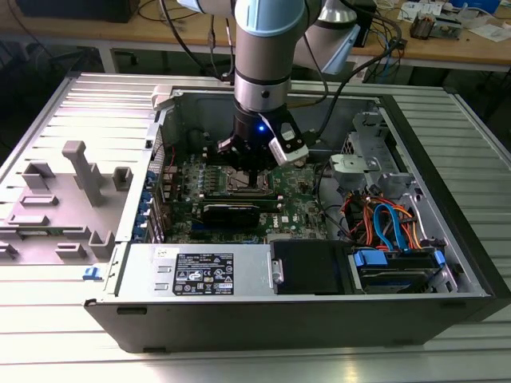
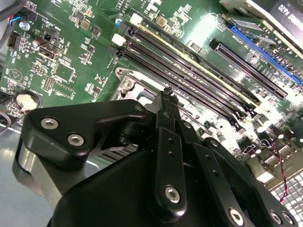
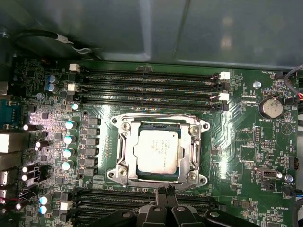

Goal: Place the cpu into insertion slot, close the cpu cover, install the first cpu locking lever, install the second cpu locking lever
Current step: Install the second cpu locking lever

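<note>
Cpu seated in slot, cover down, gripper closed and empty at socket edge.

Inside open case on slatted table: arm reaching straight down over green board. In first wrist view: cpu, silvery-tan, lying flat and square in slot; cover folded down around it, window framing chip. Along each long side of socket, thin metal lever; latched or free cannot be told. Gripper just beside socket rim, on side facing nearer memory slots; fingertips pressed together, nothing between them. In second wrist view: fingers meeting at a point near middle of socket edge, contact with frame unclear. In exterior view: gripper low over socket, black card just in front of it.
</note>
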